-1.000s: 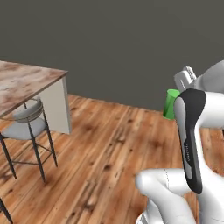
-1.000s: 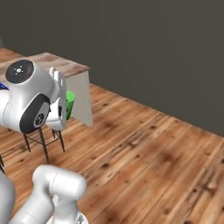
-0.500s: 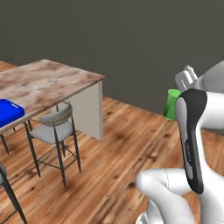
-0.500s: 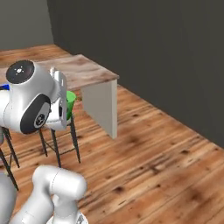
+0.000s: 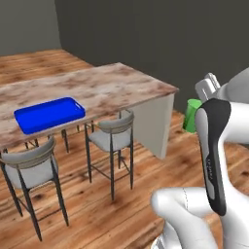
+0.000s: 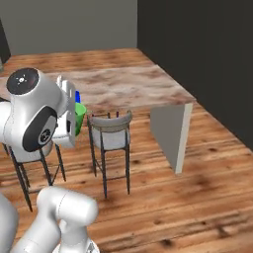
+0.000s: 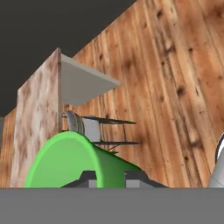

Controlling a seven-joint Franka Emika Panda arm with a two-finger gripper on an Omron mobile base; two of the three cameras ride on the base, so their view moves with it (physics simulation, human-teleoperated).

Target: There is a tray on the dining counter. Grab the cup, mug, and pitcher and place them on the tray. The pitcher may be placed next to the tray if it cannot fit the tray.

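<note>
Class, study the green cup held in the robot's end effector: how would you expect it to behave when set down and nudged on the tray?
The green cup looks small with thin walls, so probably light and easily shoved. Its tapered, handleless shape suggests that, once tipped, it would roll in a curve. The blue tray looks flat and smooth, so the cup might slide on it.

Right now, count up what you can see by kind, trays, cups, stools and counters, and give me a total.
Trays: 1, the blue tray on the dining counter.
Cups: 1, the green cup held in the gripper.
Stools: 2, the near stool and the far stool.
Counters: 1.
Total: 5.
</note>
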